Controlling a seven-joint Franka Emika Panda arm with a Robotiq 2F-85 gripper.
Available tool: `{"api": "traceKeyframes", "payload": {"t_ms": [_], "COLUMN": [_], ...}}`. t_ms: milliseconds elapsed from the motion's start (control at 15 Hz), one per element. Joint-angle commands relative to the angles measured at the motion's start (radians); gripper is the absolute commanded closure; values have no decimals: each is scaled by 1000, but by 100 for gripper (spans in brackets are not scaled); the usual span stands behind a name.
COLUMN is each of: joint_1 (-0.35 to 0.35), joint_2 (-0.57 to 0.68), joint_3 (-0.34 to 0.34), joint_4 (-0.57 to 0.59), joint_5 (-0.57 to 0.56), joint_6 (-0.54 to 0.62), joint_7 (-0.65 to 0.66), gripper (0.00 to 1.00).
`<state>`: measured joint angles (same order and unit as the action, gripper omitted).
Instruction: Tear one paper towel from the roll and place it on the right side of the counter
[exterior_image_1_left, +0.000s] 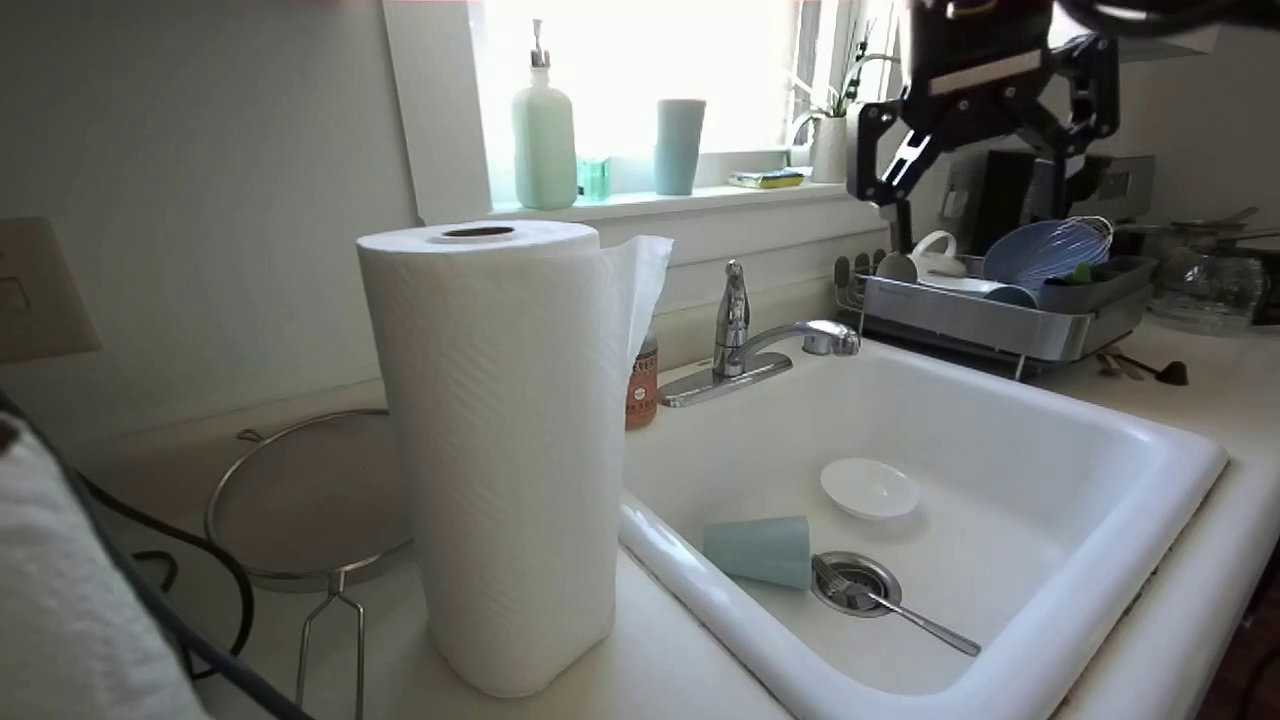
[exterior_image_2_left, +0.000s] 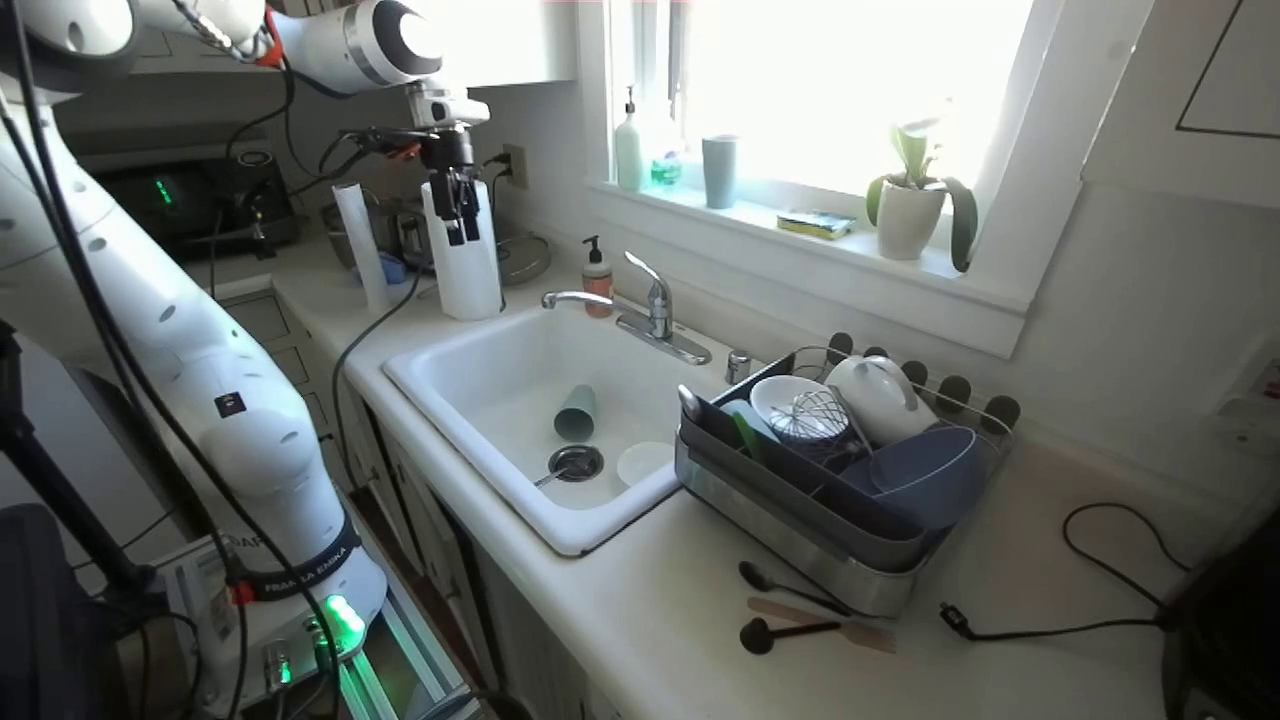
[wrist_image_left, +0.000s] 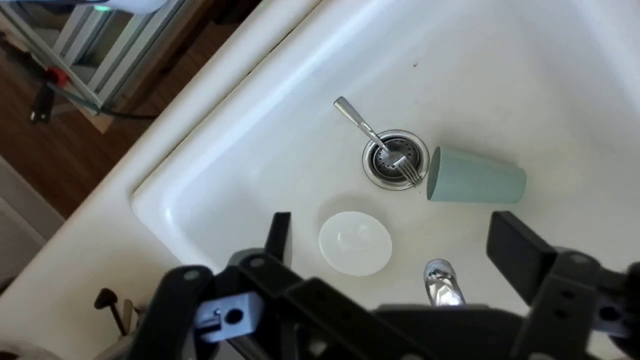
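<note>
Wrist view shows the sink basin (wrist_image_left: 250, 165) from above, set in the cream counter (wrist_image_left: 100, 250). In both exterior views a window (exterior_image_2_left: 850, 80) is behind the basin, a dish rack (exterior_image_2_left: 790, 545) just beside it, and the paper towel roll (exterior_image_1_left: 500, 470) stands upright at its opposite side; the outer paper towel (exterior_image_1_left: 648, 280) has a loose edge. The Panda arm (exterior_image_2_left: 265, 440) rises before the basin; its Robotiq gripper (wrist_image_left: 392, 230) points down above it, fingers (wrist_image_left: 517, 250) spread wide.

there is room to pass above the sink (exterior_image_2_left: 475, 452), though the faucet (exterior_image_2_left: 660, 308) juts over its back edge. the roll (exterior_image_1_left: 500, 460) stands tall beyond one end; the dish rack (exterior_image_2_left: 800, 522) crowds the opposite end, with passable surface (exterior_image_2_left: 655, 592) by the sink's front corner.
</note>
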<state>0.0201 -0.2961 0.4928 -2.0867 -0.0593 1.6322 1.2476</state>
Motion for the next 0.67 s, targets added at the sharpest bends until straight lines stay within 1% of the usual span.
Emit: {"api": "traceKeyframes", "payload": {"t_ms": [0, 267, 400, 467, 600], "joint_1": [67, 136, 168, 179, 195], "joint_2": [96, 165, 176, 147, 163], "joint_3": [-26, -21, -21, -51, -49], "joint_4": [117, 177, 174, 148, 156], "joint_5": [41, 21, -30, -3, -15], "joint_6": [12, 171, 295, 221, 275], "joint_7": [224, 455, 535, 457, 500], "gripper": [0, 0, 0, 0, 0]}}
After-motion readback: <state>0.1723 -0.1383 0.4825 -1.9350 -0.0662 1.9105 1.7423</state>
